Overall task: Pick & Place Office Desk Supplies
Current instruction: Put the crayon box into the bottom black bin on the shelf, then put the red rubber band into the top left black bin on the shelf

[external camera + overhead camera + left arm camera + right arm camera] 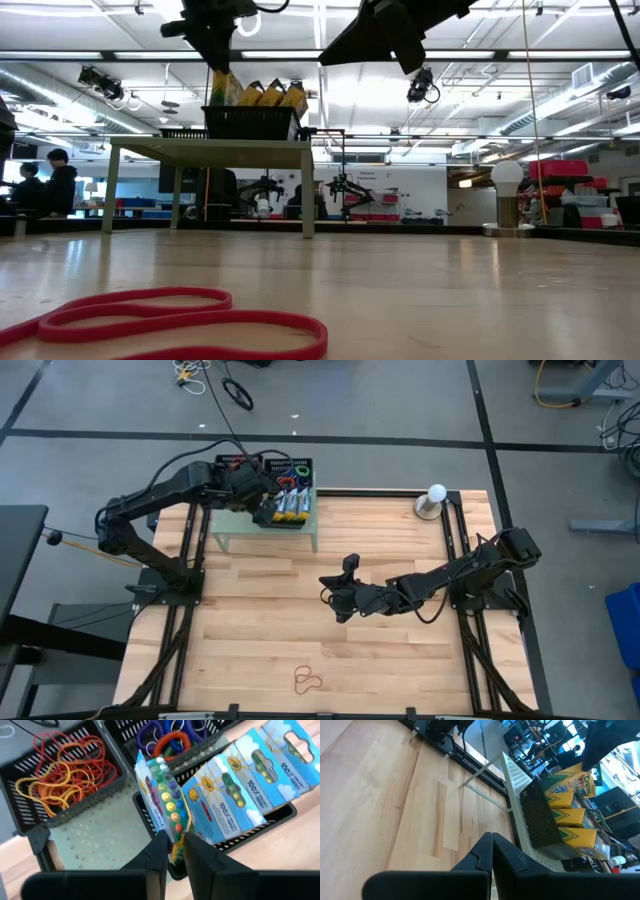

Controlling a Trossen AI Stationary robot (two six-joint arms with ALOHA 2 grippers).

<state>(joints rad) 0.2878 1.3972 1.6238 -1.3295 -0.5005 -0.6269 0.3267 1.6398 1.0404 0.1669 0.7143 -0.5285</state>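
Red rubber-band loops (170,320) lie nearest my low camera, loose on the table (400,660). Up on the shelf (95,845), my left gripper (172,851) is clenched on one crayon box (167,805) at the end of the mesh tray (280,812) — I'd lift it straight up so its neighbours don't tip. My right gripper (340,600) hangs shut and empty over mid-table. Only the left wrist view shows the pinch itself clearly — from overhead the arm partly hides it, though not the trays of bands behind.
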